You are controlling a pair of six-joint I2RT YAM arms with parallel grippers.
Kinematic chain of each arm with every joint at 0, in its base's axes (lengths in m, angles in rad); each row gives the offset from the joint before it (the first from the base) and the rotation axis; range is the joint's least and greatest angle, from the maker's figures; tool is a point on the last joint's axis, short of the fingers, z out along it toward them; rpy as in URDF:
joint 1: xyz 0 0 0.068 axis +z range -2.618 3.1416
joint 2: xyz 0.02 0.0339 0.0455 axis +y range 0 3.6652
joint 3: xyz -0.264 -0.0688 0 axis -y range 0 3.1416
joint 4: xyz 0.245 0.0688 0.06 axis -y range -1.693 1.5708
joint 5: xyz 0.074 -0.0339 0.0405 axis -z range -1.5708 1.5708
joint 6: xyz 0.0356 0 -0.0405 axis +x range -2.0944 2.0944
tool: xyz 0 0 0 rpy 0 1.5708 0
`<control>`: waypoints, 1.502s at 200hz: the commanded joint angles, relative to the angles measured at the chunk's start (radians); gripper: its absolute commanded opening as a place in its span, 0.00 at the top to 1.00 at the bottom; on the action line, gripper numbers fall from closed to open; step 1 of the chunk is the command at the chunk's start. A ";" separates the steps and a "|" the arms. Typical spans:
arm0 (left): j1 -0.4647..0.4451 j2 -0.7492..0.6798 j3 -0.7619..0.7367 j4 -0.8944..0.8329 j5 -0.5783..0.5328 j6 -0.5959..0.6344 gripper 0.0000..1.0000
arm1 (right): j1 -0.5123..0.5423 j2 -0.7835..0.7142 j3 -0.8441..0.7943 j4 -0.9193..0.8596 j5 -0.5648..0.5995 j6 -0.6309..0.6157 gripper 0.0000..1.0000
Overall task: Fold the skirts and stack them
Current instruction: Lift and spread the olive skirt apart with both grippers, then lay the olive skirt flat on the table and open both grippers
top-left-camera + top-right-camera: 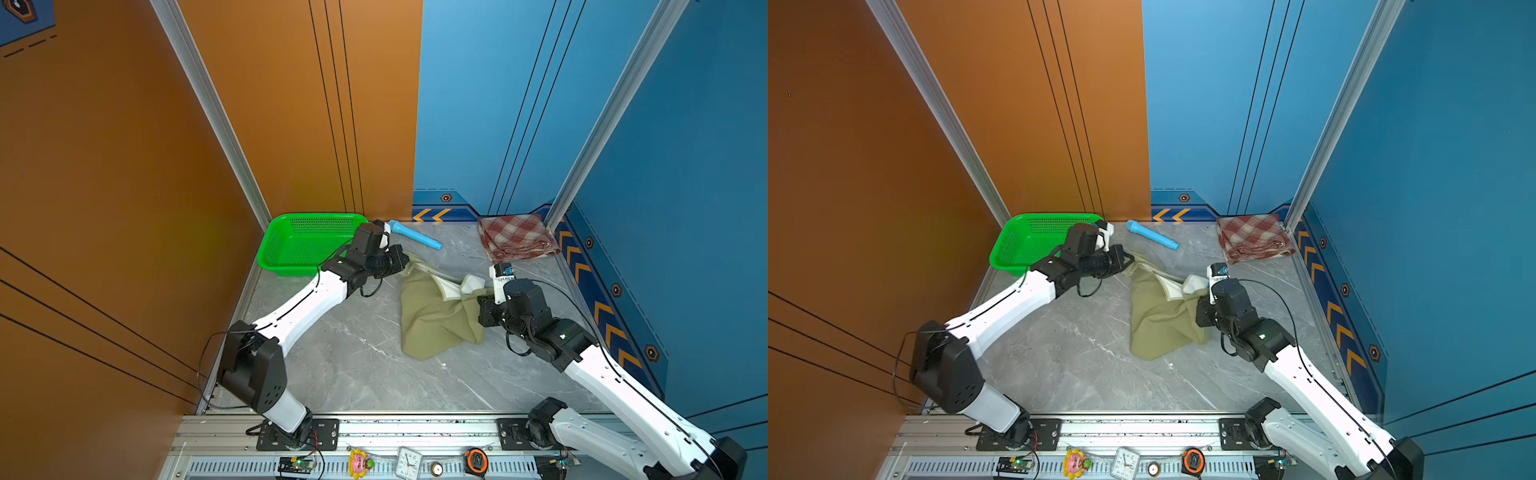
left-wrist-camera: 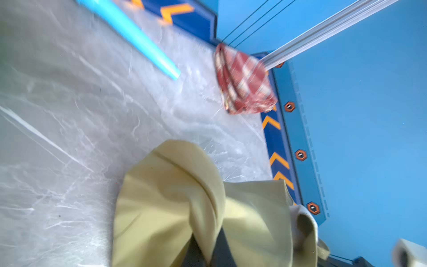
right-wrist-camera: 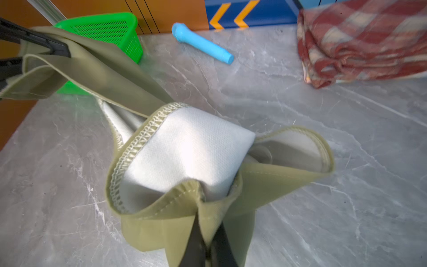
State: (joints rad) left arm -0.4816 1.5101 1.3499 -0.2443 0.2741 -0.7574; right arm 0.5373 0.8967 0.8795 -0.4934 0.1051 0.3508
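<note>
The left end effector (image 1: 404,266) is closed on the olive-green skirt (image 1: 432,324), pinching the garment's upper-left corner near the centre in both top views. Its wrist view shows the cloth bunched over its dark fingers (image 2: 195,253), which stand together with no gap. The right end effector (image 3: 209,245) is closed too. Its two dark fingers clamp a fold at the skirt's stitched edge, where the white lining turns outward.

A band of olive cloth runs between the two grips. The rest of the skirt sags and hangs in the air over the grey marbled bench (image 1: 353,365), between the two arms.

The plaid skirt (image 1: 517,239) lies folded in the bench's far right corner, to the right of centre in the frame, well apart from both end effectors. A green mesh basket (image 1: 299,245) sits in the far left corner, just behind the left wrist. A light-blue tube (image 1: 415,235) lies on the bench between the basket and the plaid skirt.
</note>
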 commanded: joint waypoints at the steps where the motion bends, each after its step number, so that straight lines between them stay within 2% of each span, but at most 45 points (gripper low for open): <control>1: 0.064 -0.087 0.027 -0.113 -0.085 0.038 1.00 | -0.032 -0.059 0.069 -0.146 0.058 -0.053 1.00; 68: 0.077 -0.356 0.026 -0.243 -0.191 0.104 1.00 | -0.027 -0.180 0.225 -0.261 0.070 -0.056 1.00; 97: 0.077 -0.410 0.013 -0.271 -0.209 0.109 1.00 | -0.026 -0.202 0.255 -0.274 0.045 -0.038 1.00; 133: 0.088 -0.371 0.035 -0.279 -0.195 0.111 1.00 | -0.048 -0.133 0.312 -0.271 0.023 -0.049 1.00; 182: 0.090 -0.300 0.063 -0.260 -0.181 0.115 1.00 | -0.131 -0.030 0.343 -0.238 -0.034 -0.036 1.00; 217: 0.104 -0.181 0.185 -0.256 -0.137 0.119 1.00 | -0.262 0.094 0.461 -0.189 -0.122 -0.056 1.00; 255: 0.090 -0.127 0.305 -0.259 -0.105 0.116 1.00 | -0.292 0.153 0.610 -0.187 -0.132 -0.093 1.00; 279: 0.059 -0.180 0.219 -0.262 -0.109 0.112 1.00 | -0.282 0.122 0.597 -0.239 -0.158 -0.087 1.00; 300: 0.026 -0.297 0.002 -0.262 -0.149 0.086 1.00 | -0.236 0.007 0.455 -0.286 -0.149 -0.049 1.00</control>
State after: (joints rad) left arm -0.4198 1.3270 1.5227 -0.4923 0.1455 -0.6704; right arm 0.2642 1.0096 1.4418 -0.7067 -0.0242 0.2848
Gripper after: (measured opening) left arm 0.048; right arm 0.048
